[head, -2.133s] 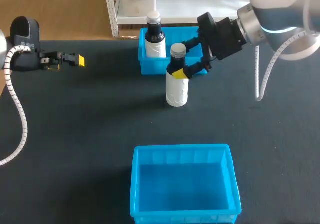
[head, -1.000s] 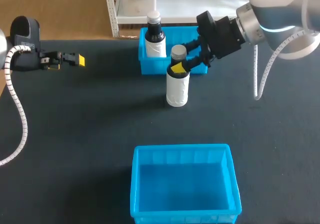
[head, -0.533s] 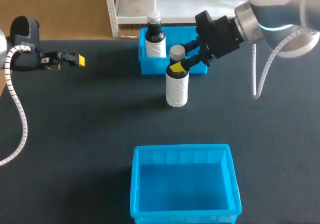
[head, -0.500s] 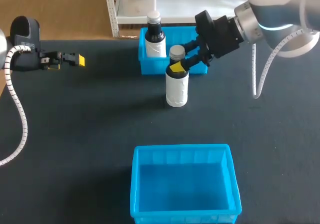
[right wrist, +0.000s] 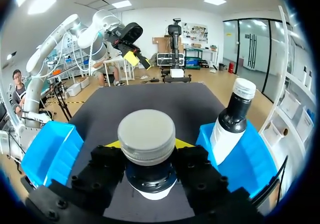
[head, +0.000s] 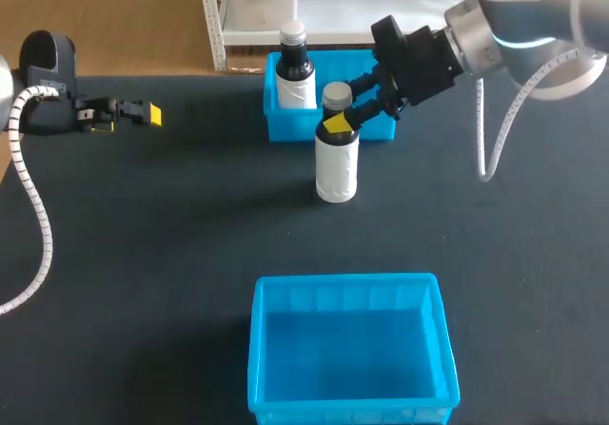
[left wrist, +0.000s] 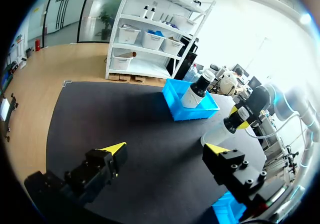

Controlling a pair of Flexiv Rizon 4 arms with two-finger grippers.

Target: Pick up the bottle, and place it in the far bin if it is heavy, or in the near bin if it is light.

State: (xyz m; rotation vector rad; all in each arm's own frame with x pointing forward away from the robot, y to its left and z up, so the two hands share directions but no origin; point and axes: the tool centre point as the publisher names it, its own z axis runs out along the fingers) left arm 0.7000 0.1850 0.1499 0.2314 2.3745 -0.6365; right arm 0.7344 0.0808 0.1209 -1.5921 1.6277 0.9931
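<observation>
Gripping the bottle [head: 336, 164] by its neck to judge its weight.
Right gripper [head: 339, 118] is pinching under the cap [head: 337, 93]; left gripper [head: 143, 113] is hanging spread, aside.

Premises are presenting as a robotics laboratory test station. Two jointed robot arms are standing at one black matte tabletop [head: 171, 254]: the black left arm [head: 43, 59], trailing a white ribbed cable hose [head: 38, 206], and the silver-grey right arm [head: 514, 26]. Each is carrying a black two-fingered hand with bright yellow tips. The left hand [left wrist: 165, 149] is standing open; the right hand [head: 340, 119] is clamping the neck of a dark bottle with white label and grey cap [head: 336, 164]. A bright blue rectangular plastic near bin [head: 347, 280] and a matching far bin [head: 290, 125] are sitting on the tabletop, the far one holding a second similar bottle [head: 294, 73].
</observation>
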